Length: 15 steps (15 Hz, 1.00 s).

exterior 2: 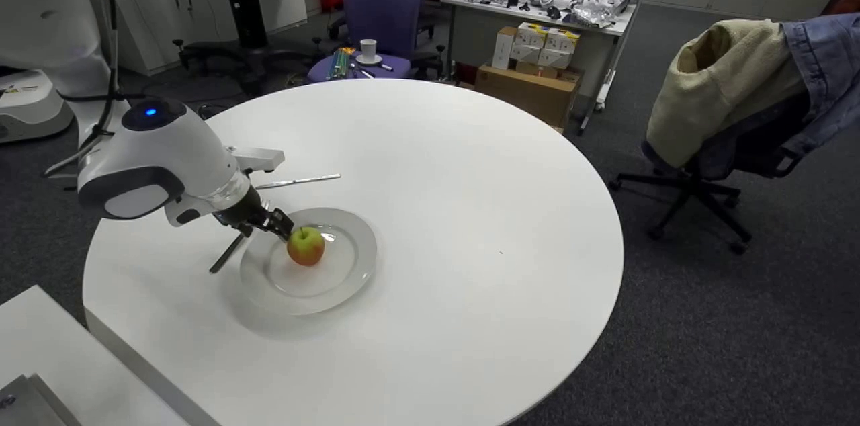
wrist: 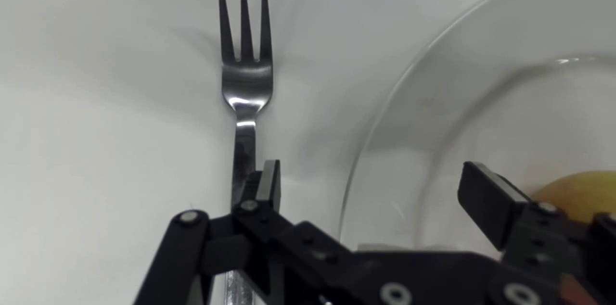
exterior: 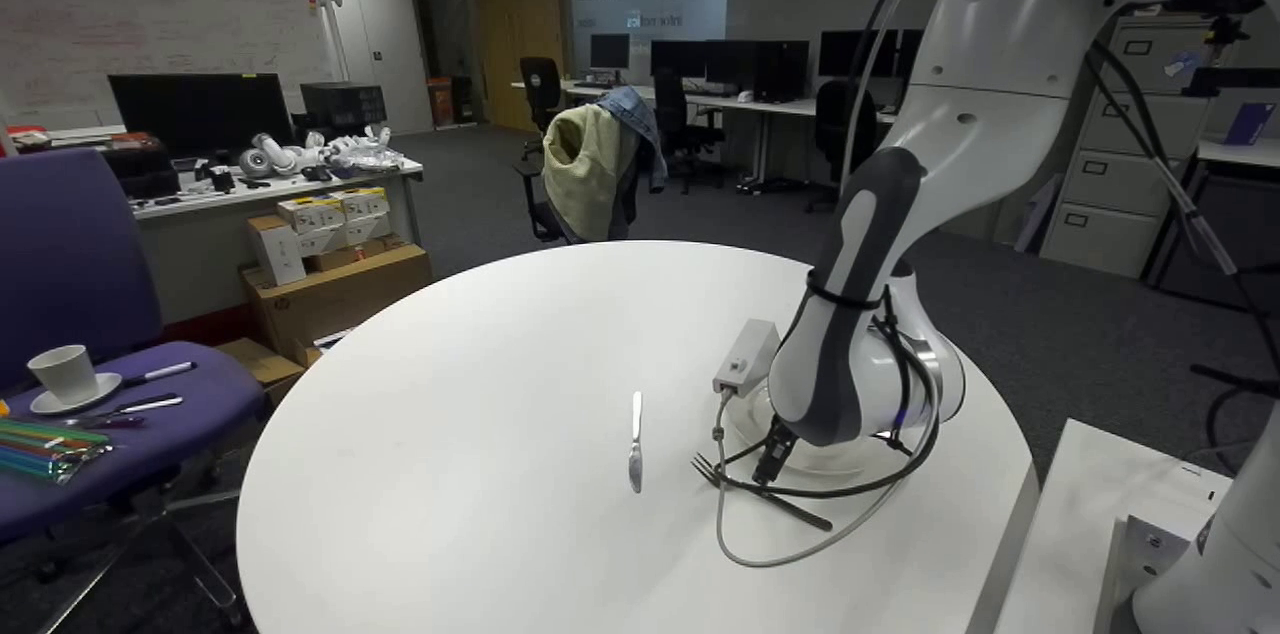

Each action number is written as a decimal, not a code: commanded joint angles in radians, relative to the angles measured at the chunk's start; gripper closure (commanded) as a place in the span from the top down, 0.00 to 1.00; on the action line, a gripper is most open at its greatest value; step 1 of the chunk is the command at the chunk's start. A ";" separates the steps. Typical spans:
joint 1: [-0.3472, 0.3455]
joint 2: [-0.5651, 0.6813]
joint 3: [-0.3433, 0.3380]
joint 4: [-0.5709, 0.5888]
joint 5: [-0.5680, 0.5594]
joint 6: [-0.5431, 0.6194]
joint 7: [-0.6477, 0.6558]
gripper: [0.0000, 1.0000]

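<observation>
Our end effector [wrist: 370,170] stands with its fingers spread, holding nothing, across the rim of the plate [wrist: 385,189]: one by the handle of the fork [wrist: 246,81], the other just beside the apple [exterior 2: 306,248]. We cannot tell whether either touches. We should shift slowly and judge both fingertips together, since sideways drift could nudge apple or fork. The table [exterior 2: 470,244] spreads widest beyond the apple; its nearer edge lies towards the arm's base [exterior: 1220,564], the knife [exterior 2: 306,180] past the fork's tines.

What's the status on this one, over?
Claw open, empty. Fork beside plate. Apple on plate, close to claw, possibly in its way.
</observation>
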 commanded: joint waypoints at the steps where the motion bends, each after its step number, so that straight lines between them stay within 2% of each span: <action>1: 0.050 -0.062 -0.038 -0.038 0.022 0.025 -0.024 1.00; 4: 0.061 -0.090 -0.048 -0.046 0.012 0.025 -0.020 1.00; 6: 0.014 -0.122 0.002 -0.049 -0.031 0.024 0.001 1.00; 8: -0.057 -0.177 0.080 -0.053 -0.079 -0.005 0.035 1.00; 12: -0.129 -0.288 0.173 -0.076 -0.078 -0.123 0.040 1.00; 15: -0.184 -0.366 0.227 -0.093 -0.060 -0.299 0.012 1.00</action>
